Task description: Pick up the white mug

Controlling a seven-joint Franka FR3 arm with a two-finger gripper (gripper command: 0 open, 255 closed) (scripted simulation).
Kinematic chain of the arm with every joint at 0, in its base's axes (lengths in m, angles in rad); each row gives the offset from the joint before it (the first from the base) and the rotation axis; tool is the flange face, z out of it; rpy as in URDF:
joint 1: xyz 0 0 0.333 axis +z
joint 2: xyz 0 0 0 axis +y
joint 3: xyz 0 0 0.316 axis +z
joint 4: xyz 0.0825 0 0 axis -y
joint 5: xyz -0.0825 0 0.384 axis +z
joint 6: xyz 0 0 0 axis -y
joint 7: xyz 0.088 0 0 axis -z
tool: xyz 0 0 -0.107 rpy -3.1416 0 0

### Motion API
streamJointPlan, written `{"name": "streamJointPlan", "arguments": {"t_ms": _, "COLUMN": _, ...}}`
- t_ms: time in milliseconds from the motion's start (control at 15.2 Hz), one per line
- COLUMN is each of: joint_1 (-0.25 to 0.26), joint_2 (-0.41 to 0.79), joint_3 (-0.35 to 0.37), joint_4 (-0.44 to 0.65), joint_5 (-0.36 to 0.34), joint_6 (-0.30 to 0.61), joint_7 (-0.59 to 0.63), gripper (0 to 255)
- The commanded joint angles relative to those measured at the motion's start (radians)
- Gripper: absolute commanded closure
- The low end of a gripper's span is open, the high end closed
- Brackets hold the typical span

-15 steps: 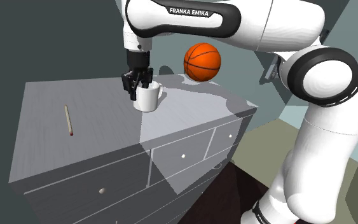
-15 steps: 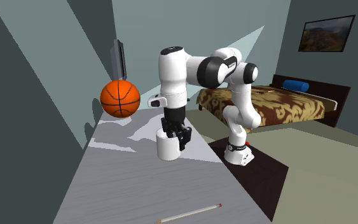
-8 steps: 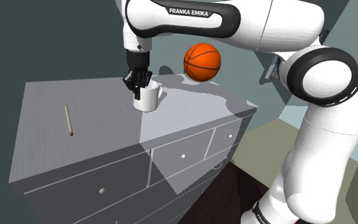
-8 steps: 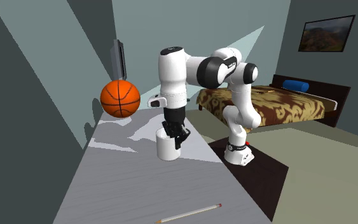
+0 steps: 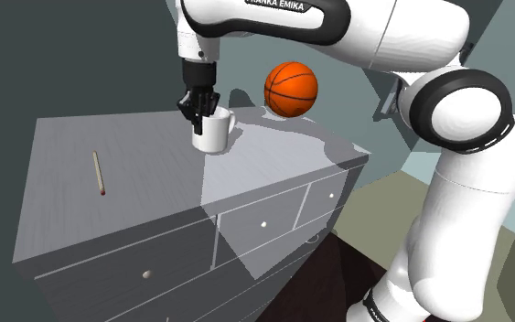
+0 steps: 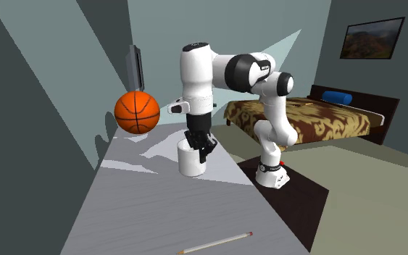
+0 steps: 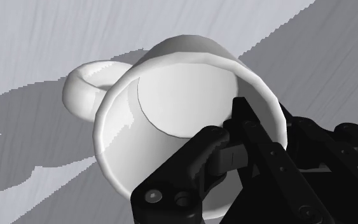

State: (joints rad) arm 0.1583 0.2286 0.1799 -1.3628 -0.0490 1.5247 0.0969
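The white mug (image 5: pixel 214 135) hangs a little above the grey dresser top (image 5: pixel 136 178), with its handle turned toward the shoulder view's right. My black gripper (image 5: pixel 200 113) comes down from above and is shut on the mug's rim. In the wrist view one finger sits inside the mug (image 7: pixel 171 108) and the other outside its wall, the gripper (image 7: pixel 236 137) clasping the rim; the mug's shadow lies on the surface below it. The second exterior view has the mug (image 6: pixel 190 161) under the gripper (image 6: pixel 198 147), near the dresser's edge.
An orange basketball (image 5: pixel 290 88) (image 6: pixel 137 111) rests at the back of the dresser, beyond the mug. A thin stick with a red tip (image 5: pixel 100 172) (image 6: pixel 217 243) lies on the top toward the shoulder view's left. Drawers (image 5: pixel 264 220) face the room; a bed (image 6: pixel 318 119) stands behind the arm.
The fingers closed on the mug's rim, then the arm rose a little, lifting the mug off the dresser top.
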Motion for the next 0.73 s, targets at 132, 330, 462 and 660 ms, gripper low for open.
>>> {"name": "streamJointPlan", "arguments": {"t_ms": 132, "joint_1": 0.004, "joint_2": 0.017, "joint_3": 0.001, "joint_4": 0.079, "joint_5": -0.003, "joint_6": -0.062, "joint_7": 0.001, "gripper": 255}}
{"name": "streamJointPlan", "arguments": {"t_ms": 330, "joint_1": 0.008, "joint_2": 0.036, "joint_3": 0.002, "joint_4": 0.148, "joint_5": -0.007, "joint_6": -0.113, "joint_7": 0.002, "gripper": 255}}
{"name": "streamJointPlan", "arguments": {"t_ms": 462, "joint_1": 0.011, "joint_2": 0.051, "joint_3": 0.002, "joint_4": 0.198, "joint_5": -0.01, "joint_6": -0.148, "joint_7": 0.003, "gripper": 255}}
{"name": "streamJointPlan", "arguments": {"t_ms": 660, "joint_1": 0.013, "joint_2": 0.062, "joint_3": 0.003, "joint_4": 0.23, "joint_5": -0.012, "joint_6": -0.169, "joint_7": 0.003, "gripper": 255}}
